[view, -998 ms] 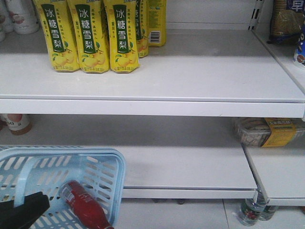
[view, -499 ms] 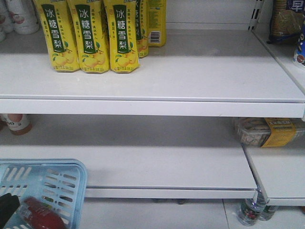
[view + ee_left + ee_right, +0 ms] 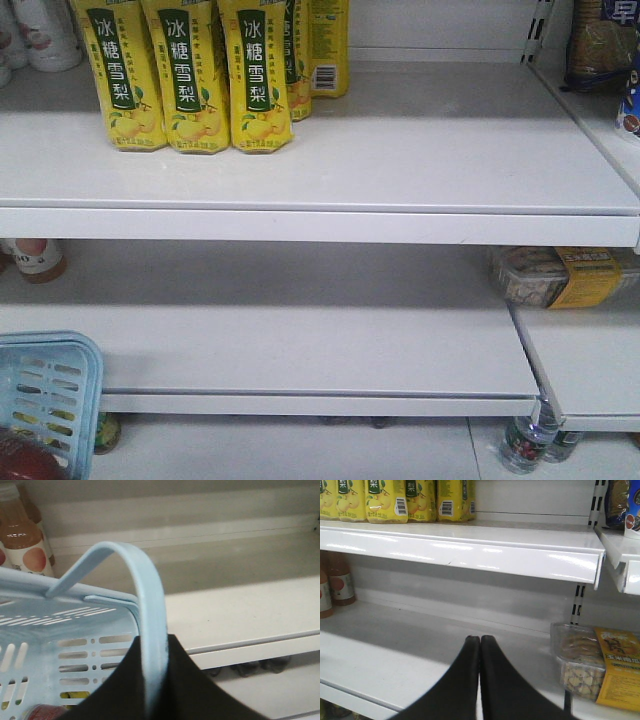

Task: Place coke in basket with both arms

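Note:
The light blue basket [image 3: 45,390] shows at the bottom left corner of the front view, cut off by the frame edge. Inside it lies the red coke [image 3: 18,462], only its top visible. In the left wrist view my left gripper [image 3: 153,641] is shut on the basket's curved blue handle [image 3: 135,565]. Below it are the slotted wall [image 3: 75,630] and a bit of the coke [image 3: 42,713]. My right gripper [image 3: 480,640] is shut with nothing in it, held level in front of the white shelves [image 3: 380,665]. Neither gripper shows in the front view.
Yellow pear-drink cartons [image 3: 180,75] stand on the upper shelf. A clear snack box with a yellow label [image 3: 565,275] sits on the lower shelf at the right. Peach-coloured bottles [image 3: 22,545] stand behind the basket. Small bottles [image 3: 525,445] stand on the floor under the shelf.
The basket with the coke in it has slid left and down, now mostly out of the front view. The black left gripper seen earlier has left that view.

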{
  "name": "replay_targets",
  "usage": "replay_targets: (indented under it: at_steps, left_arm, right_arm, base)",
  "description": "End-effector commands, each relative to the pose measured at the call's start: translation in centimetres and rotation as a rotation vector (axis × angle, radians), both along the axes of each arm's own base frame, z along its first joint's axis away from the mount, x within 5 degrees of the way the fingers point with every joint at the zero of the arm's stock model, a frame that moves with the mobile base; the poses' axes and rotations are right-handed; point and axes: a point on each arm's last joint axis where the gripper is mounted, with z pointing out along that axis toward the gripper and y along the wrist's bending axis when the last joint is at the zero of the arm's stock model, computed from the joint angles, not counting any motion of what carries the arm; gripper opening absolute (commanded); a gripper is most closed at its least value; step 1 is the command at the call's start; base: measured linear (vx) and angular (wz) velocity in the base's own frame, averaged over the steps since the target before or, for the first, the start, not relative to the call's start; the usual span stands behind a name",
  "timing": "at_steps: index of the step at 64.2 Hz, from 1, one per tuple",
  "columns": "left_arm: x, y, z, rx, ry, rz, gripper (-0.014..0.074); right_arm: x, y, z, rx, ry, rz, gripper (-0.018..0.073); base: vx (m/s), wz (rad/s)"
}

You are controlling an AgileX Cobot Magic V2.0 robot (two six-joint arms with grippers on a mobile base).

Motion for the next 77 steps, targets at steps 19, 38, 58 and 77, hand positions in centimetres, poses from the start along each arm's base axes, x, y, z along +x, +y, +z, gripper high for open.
replay_targets:
  at_steps: [19, 38, 58, 77]
  left_arm:
    - [-0.3, 1.3, -0.1, -0.076, -0.219, 0.153, -0.0006]
    - [-1.1, 1.4, 0.0, 0.006, -0.348, 0.144, -0.0006]
    - [-1.6, 1.4, 0.4, 0.066, -0.411, 0.139, -0.0006]
    - [-1.6, 1.4, 0.4, -0.042, -0.399, 0.149, -0.0006]
  right_arm:
    - [-0.1, 0.1, 1.5, 0.017, -0.085, 0.015, -0.0010]
    - [-0.1, 0.1, 1.5, 0.017, -0.085, 0.015, -0.0010]
    - [-0.1, 0.1, 1.5, 0.017, -0.085, 0.015, -0.0010]
    - [-0.1, 0.1, 1.5, 0.017, -0.085, 0.015, -0.0010]
  base:
    - [0.00, 0.00]
    - [0.00, 0.00]
    - [0.00, 0.00]
    - [0.00, 0.00]
